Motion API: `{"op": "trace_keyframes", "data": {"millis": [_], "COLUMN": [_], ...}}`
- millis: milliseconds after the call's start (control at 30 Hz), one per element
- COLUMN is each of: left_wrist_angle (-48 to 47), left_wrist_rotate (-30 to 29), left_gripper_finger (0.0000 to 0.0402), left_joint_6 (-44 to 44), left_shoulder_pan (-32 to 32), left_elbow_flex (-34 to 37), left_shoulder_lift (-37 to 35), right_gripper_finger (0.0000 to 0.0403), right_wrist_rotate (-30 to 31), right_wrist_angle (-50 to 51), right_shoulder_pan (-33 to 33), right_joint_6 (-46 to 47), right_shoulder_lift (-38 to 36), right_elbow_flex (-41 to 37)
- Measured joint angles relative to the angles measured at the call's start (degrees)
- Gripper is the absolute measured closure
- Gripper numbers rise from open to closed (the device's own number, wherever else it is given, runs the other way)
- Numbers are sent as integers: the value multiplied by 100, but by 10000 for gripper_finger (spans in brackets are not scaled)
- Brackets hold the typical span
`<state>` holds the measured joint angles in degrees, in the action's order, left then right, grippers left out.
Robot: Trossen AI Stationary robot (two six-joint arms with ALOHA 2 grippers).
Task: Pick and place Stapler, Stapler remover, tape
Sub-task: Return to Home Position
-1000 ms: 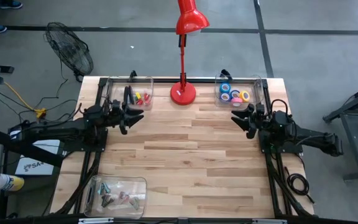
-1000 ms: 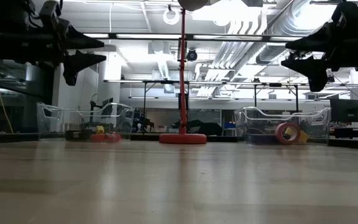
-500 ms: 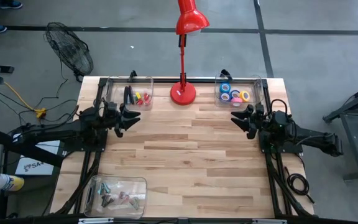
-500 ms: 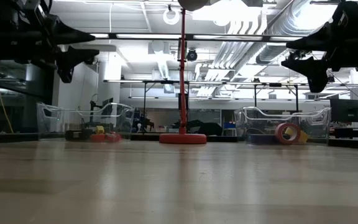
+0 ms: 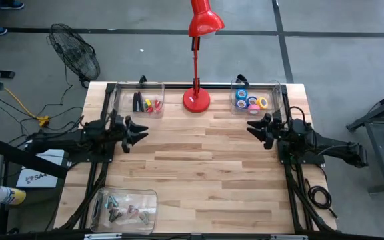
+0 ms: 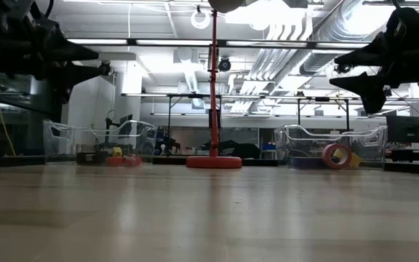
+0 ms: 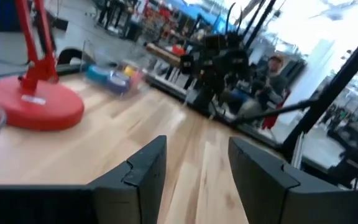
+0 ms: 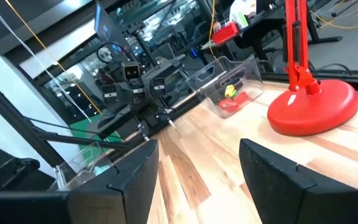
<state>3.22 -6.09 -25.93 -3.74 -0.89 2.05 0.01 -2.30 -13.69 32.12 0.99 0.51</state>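
Note:
A black stapler [image 5: 137, 102] lies in a clear bin [image 5: 120, 93] at the table's far left, beside small red and yellow pieces [image 5: 151, 105] that may be the staple remover. Several coloured tape rolls [image 5: 251, 100] lie in a second clear bin [image 5: 277, 93] at the far right. My left gripper [image 5: 141, 131] hovers open above the table on the near side of the stapler bin, with nothing between its fingers [image 7: 148, 163]. My right gripper [image 5: 252, 128] hovers open on the near side of the tape bin, also holding nothing.
A red desk lamp stands on its round base [image 5: 196, 100] at the far middle, between the two bins. A third clear bin [image 5: 124, 210] with several small items sits at the near left corner. The bare wooden tabletop [image 5: 199, 167] lies between my two arms.
My left gripper has drawn back toward the table's left edge and a little toward the near edge, away from the stapler bin, sinking slightly and staying open. My right gripper has kept still.

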Motion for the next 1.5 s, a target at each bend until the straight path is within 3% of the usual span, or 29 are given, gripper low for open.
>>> {"op": "trace_keyframes", "data": {"millis": [133,300,700,1067,1500], "left_wrist_angle": [-422,-1040,-1164,-1060,-1039], "left_wrist_rotate": [-81,-626,-450,-450,-448], "left_gripper_finger": [231,231,231,231,231], "left_joint_6": [151,30,17,15,166], "left_shoulder_pan": [41,38,39,39,39], "left_elbow_flex": [-129,-360,-378,-369,-365], "left_shoulder_lift": [-175,-175,-144,-143,-143], "right_gripper_finger": [187,187,187,187,187], "right_wrist_rotate": [-39,-80,-188,34,37], "right_wrist_angle": [52,55,74,85,83], "right_shoulder_pan": [0,0,0,0,0], "right_joint_6": [-65,-248,-748,-2079,-2060], "right_shoulder_lift": [0,0,2,4,4], "right_elbow_flex": [-2,-2,-2,-3,-4]}}
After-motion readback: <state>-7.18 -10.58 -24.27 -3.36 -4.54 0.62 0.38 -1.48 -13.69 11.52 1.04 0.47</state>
